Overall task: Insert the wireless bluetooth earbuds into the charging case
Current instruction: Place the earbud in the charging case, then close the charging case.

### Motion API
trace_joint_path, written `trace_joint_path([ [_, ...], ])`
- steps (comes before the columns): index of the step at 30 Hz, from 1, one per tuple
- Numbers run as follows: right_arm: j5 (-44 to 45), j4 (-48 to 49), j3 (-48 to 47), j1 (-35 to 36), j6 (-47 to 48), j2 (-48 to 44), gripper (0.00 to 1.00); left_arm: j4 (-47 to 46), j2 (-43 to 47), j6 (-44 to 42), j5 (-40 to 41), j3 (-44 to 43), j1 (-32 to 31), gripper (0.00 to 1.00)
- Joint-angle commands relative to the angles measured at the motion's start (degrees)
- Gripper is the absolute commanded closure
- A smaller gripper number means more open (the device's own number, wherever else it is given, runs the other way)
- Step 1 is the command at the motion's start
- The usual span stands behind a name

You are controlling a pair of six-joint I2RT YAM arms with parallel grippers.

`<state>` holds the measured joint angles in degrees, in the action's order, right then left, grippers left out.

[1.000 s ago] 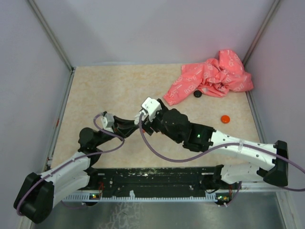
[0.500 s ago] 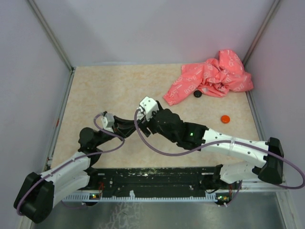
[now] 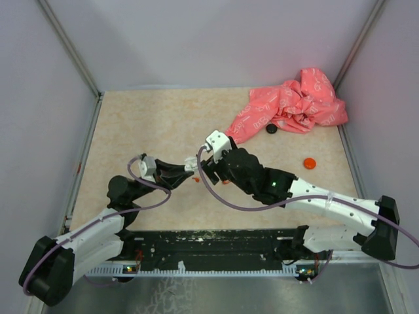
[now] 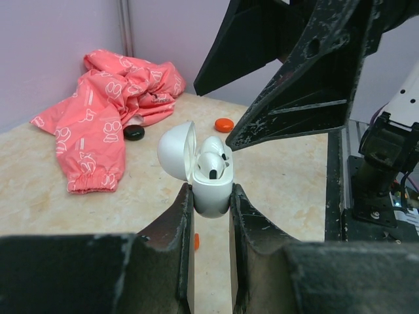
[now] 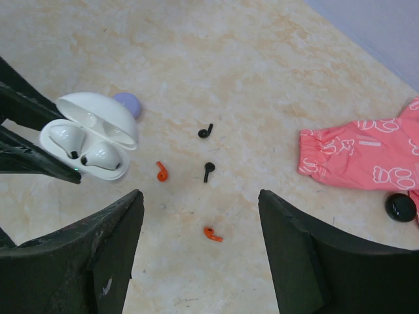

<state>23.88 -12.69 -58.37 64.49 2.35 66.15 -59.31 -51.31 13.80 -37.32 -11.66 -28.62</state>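
Left end effector [image 4: 211, 191] is clamped on the open charging case [image 5: 88, 144], with two white earbuds [image 5: 65, 137] seated inside. Right end effector [image 5: 200, 199] hangs wide open and empty over four loose earbuds [image 5: 208, 171], black and orange, on bare counter [image 5: 275, 78]. The cuff of a pink cloth [image 5: 366, 154] lies beyond.

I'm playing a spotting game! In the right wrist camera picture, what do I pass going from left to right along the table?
Open white charging case → orange earbud beside it → upper black earbud → pink cloth

Glossy white plastic charging case [image 4: 211, 195], pink cloth [image 4: 98, 124], matt tabletop [image 5: 262, 72]
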Motion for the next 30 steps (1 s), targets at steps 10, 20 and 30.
trace_joint_path([
  [10,-36.2,3.2,0.5,-16.7,-6.1,-6.6,0.29,-4.0,-0.3,1.5,-6.6,-0.1,0.0,0.99],
  [20,-67.2,12.7,-0.6,-25.2,-19.9,0.0,0.26,-7.3,-2.6,3.5,-11.3,-1.2,0.0,0.99],
  [30,-76.5,19.4,0.8,-25.1,-27.3,6.6,0.27,-7.6,-3.0,4.0,-11.9,-1.6,0.0,0.99],
])
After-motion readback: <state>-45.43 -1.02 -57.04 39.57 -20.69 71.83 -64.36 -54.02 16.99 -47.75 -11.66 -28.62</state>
